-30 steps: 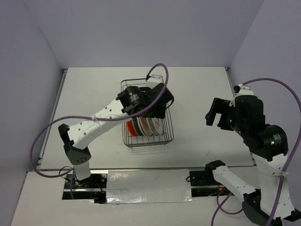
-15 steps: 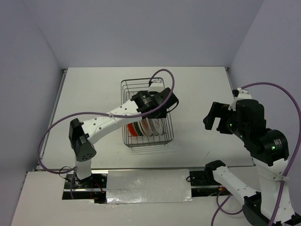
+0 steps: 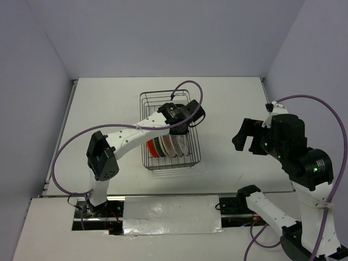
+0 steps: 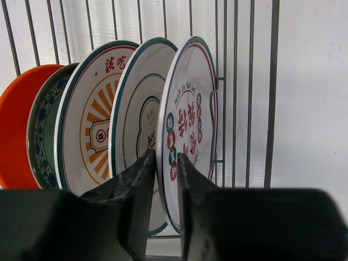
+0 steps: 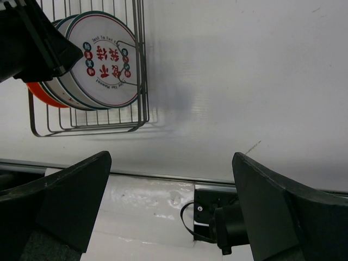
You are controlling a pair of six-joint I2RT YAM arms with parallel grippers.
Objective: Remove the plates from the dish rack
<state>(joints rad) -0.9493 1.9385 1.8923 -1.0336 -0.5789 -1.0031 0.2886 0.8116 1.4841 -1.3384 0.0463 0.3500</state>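
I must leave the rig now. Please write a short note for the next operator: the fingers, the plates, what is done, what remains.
Left gripper: fingers on either side of the rim of the red-marked plate at the right end of the dish rack; firm grip not confirmed.
Right gripper: open, empty, above the table right of the rack.
Five plates visible, all upright in the rack.
Done: none unloaded.
Left: lift out all five.

Plates (image 5: 103,60) stand on edge in the dish rack (image 5: 142,81); the nearest bears reddish marks.
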